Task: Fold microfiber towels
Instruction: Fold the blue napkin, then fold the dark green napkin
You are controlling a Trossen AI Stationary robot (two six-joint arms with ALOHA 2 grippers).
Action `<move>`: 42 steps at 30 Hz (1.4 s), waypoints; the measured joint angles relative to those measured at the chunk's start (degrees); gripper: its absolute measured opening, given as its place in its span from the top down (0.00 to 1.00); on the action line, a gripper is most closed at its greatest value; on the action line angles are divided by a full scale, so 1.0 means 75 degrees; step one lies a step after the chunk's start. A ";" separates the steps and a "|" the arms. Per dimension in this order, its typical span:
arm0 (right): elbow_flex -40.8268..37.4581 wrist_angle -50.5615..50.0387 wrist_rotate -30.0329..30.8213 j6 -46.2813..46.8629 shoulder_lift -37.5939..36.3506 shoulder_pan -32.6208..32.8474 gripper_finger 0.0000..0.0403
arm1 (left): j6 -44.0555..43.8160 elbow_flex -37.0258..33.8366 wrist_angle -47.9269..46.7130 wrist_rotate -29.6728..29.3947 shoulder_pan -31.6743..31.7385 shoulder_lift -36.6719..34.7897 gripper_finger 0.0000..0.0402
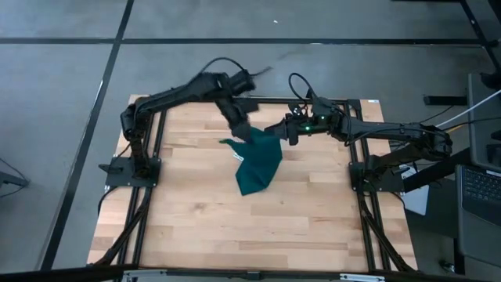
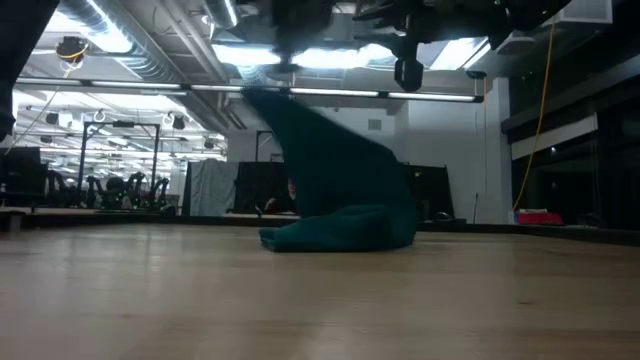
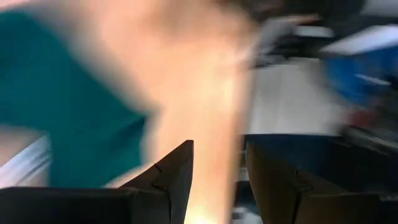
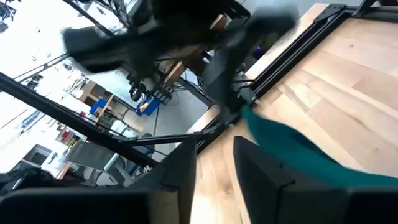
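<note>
The dark teal towel point(image 1: 258, 164) stands raised at the far middle of the table. In the low view its upper edge point(image 2: 268, 98) is high in the air, and it slopes down to a bunched lower part point(image 2: 340, 232) resting on the wood. My left gripper point(image 1: 241, 129) is over the towel's upper left part. Its wrist view shows it open point(image 3: 219, 168), nothing between the fingers, with the towel point(image 3: 62, 93) off to one side. My right gripper point(image 1: 283, 133) is at the towel's upper right corner. It is open point(image 4: 214, 152), and the towel point(image 4: 311, 152) runs past the outer side of one finger. My left gripper has no cloth between its fingers in its wrist view. The towel's raised edge point(image 2: 268, 98) is right under it, and I cannot tell whether a finger touches it. My right gripper has only wood showing between its fingers, and I cannot tell whether the finger's outer side touches the towel.
Black frame rails point(image 1: 368, 196) run along the left, right and far sides of the wooden table. Bare wood point(image 1: 250, 227) lies toward the near edge. A laptop point(image 1: 479, 188) stands off the table at the right.
</note>
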 joint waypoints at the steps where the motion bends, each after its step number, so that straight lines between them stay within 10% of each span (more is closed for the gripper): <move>1: 0.0000 -0.0003 0.0002 0.0002 0.0000 -0.0049 0.68 | -0.0171 0.0000 0.0823 0.0672 -0.0188 -0.0003 0.64; 6: 0.0000 0.0061 -0.0320 0.0207 0.0000 -0.0274 0.60 | -0.1974 0.0029 0.3992 0.2550 -0.0616 -0.0113 0.64; 10: 0.0000 0.0050 -0.0595 0.0309 0.0000 -0.0220 0.59 | -0.1640 0.0015 0.2282 0.2100 -0.0326 -0.0237 0.64; 15: 0.0000 0.0000 -0.0588 0.0256 0.0000 0.0008 0.62 | 0.1428 -0.0102 -0.2146 -0.2944 0.0346 -0.0244 0.64; 19: -0.0001 0.0011 -0.0545 0.0208 0.0000 0.0045 0.66 | 0.2177 -0.0850 -0.2121 -0.5525 0.0850 -0.0244 0.64; 42: -0.0003 0.0297 -0.0446 0.0656 0.0006 0.0051 0.67 | 0.0217 -0.6009 0.5457 -0.1629 0.3440 -0.0265 0.64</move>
